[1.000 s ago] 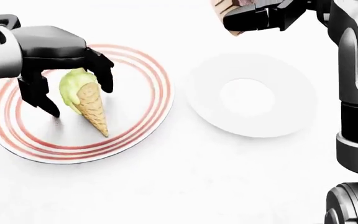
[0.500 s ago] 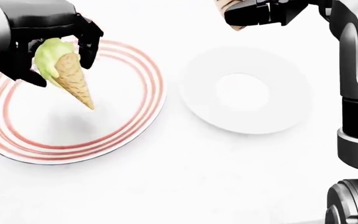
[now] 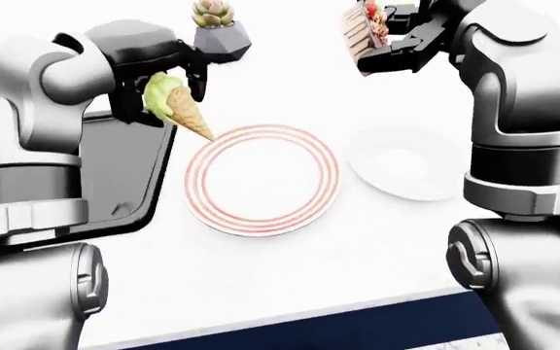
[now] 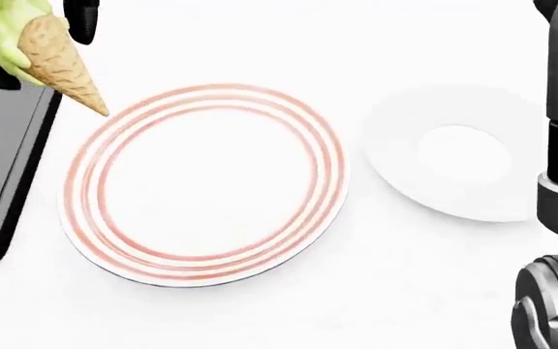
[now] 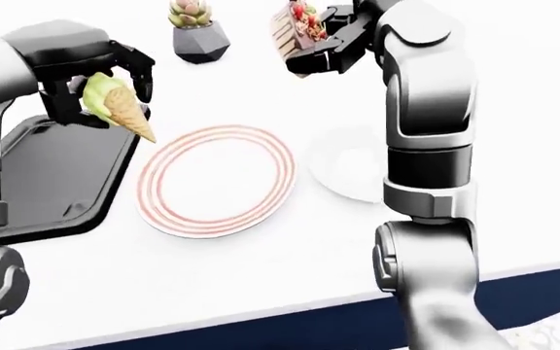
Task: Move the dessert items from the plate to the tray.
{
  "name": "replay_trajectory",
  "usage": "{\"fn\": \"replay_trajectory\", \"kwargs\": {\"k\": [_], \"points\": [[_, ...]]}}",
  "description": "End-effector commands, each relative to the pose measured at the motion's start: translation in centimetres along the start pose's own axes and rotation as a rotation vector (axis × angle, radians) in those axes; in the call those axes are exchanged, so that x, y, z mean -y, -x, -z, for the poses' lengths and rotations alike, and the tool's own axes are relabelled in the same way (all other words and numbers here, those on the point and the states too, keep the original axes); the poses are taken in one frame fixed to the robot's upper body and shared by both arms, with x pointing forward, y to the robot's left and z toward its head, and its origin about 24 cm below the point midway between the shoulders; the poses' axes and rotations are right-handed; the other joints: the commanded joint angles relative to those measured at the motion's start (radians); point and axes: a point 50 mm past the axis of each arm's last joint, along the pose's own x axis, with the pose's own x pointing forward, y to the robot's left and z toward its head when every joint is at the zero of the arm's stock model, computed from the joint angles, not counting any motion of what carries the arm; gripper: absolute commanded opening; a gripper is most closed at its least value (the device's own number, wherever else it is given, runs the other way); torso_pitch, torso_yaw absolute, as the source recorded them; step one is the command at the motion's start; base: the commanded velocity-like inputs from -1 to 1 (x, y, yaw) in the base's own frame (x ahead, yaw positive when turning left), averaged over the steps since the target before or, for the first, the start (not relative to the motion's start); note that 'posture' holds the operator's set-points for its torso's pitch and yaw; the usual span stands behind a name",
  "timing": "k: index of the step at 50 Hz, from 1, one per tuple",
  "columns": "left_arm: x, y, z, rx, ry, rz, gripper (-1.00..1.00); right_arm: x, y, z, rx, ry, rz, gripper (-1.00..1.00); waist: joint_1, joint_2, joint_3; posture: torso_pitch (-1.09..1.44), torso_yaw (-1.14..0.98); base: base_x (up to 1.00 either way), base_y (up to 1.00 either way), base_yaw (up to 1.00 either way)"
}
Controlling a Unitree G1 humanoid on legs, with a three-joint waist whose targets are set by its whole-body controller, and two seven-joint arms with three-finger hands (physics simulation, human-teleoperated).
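Note:
My left hand (image 3: 153, 84) is shut on a green ice cream cone (image 3: 178, 108), held in the air above the gap between the black tray (image 3: 124, 182) and the red-ringed plate (image 3: 261, 179). The cone's tip points down toward the plate's upper left rim. The plate has nothing on it. High at the top of the left-eye view my right hand (image 3: 392, 44) is shut on a slice of cake (image 3: 363, 29) with red topping. In the head view the cone (image 4: 51, 54) shows at the top left and the plate (image 4: 207, 182) fills the middle.
A plain white plate (image 3: 406, 164) lies right of the red-ringed one. A potted succulent (image 3: 217, 33) in a dark faceted pot stands at the top. The white table's near edge (image 3: 358, 306) runs along the bottom, with dark blue below it.
My left hand has lifted the cone off the red-ringed plate and carried it up and left toward the tray. The head view has shifted, and the right hand has left it.

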Motion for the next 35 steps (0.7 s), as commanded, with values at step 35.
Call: {"fn": "replay_trajectory", "kwargs": {"k": [35], "points": [[-2.4, 0.82, 0.05, -0.017, -0.021, -0.086, -1.0, 0.35, 0.49, -2.61, 0.127, -0.002, 0.033, -1.0, 0.013, -0.028, -0.015, 0.0, 0.0, -0.06, 0.54, 0.0]]}}
